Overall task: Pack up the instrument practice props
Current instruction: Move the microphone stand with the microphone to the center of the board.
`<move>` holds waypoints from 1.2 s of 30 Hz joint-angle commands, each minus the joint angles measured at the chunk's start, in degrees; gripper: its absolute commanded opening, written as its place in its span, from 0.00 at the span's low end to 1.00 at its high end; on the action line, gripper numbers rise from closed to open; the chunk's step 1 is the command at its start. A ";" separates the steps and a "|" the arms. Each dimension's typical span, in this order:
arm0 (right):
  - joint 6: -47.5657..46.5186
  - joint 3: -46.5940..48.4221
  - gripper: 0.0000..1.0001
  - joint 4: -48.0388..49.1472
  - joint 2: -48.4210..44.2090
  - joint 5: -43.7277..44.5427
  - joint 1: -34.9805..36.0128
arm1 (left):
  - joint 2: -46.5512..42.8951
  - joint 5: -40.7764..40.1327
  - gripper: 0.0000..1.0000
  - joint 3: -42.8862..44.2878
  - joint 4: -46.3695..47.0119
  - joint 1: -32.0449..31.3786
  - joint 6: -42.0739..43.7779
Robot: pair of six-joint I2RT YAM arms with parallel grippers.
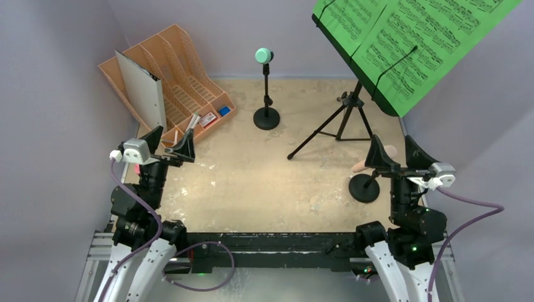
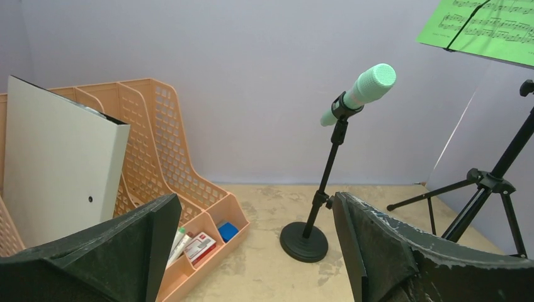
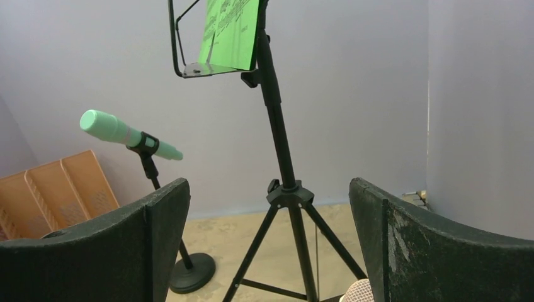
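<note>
Top view with 2 wrist views. Nearest you, at the bottom edge of the top view, the 2 arm bases sit side by side. Your left gripper [image 1: 170, 143] stands over the left side of the table [image 1: 252, 182], jaws spread wide and holding nothing. It faces the orange rack [image 1: 189, 69] at the far left corner. A grey binder [image 1: 142, 88] stands tilted in one of the rack's slots. A blue item [image 1: 224, 111] and a red-and-white box [image 2: 200, 246] lie in the rack's low front tray. Your right gripper [image 1: 395, 153] stands over the right side, jaws just as wide and likewise empty.

The props are all out on the table. The teal microphone [image 1: 264, 56] sits clipped at a slant on top of a short black pole [image 1: 267, 82]. The pole's round base rests at the far middle, apart from the rack and the tripod. The black tripod [image 1: 343, 123] stands to its right with 3 legs spread. Its music desk [image 3: 204, 70] carries the green pages [image 1: 415, 38], held by thin black wire arms. A second round base [image 1: 364, 187] rests near the right edge, just beside your right gripper, with its pole mostly hidden behind a finger. The pink microphone [image 1: 390, 151] shows only in part beyond that finger, close to this base. It sits in the clip and does not lie loose on the table.
</note>
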 commanded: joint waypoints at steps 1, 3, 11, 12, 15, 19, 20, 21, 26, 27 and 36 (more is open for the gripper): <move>2.37 2.40 0.99 -0.58 1.06 1.39 -0.11 | 1.04 0.26 0.97 0.04 2.10 0.40 -1.35; 3.00 2.99 0.99 -1.58 1.47 1.25 -0.17 | 1.28 0.72 0.98 0.04 2.09 0.40 -1.41; 9.12 5.18 0.99 -5.22 4.01 5.70 -0.12 | 1.20 1.01 0.98 0.04 2.14 0.40 -1.78; 10.07 5.56 0.99 -6.00 4.63 5.90 -0.14 | 1.03 1.01 0.98 0.06 2.10 0.39 -1.81; 14.21 6.95 0.99 -8.93 7.03 7.09 -0.13 | 0.89 0.89 0.98 -0.05 2.10 0.40 -2.02; 19.08 11.52 0.99 -16.83 11.09 7.26 -0.11 | 1.07 1.11 0.98 0.12 2.01 0.40 -2.55; 19.71 13.01 0.99 -18.54 12.27 6.62 -0.15 | 1.05 1.09 0.98 0.19 1.89 0.40 -2.65; 21.05 14.48 0.99 -22.08 13.49 6.94 -0.14 | 0.96 1.08 0.98 0.23 1.77 0.40 -2.69; 27.77 19.76 0.99 -34.14 18.64 10.01 -0.15 | -0.57 0.64 0.98 0.23 1.09 0.31 -2.32; 28.83 20.33 0.99 -35.96 19.20 10.54 -0.13 | -0.85 0.54 0.98 0.22 0.98 0.31 -2.31; 34.59 26.96 0.99 -50.02 22.08 18.62 -0.16 | -2.69 0.41 0.98 -0.05 0.88 -1.05 -1.96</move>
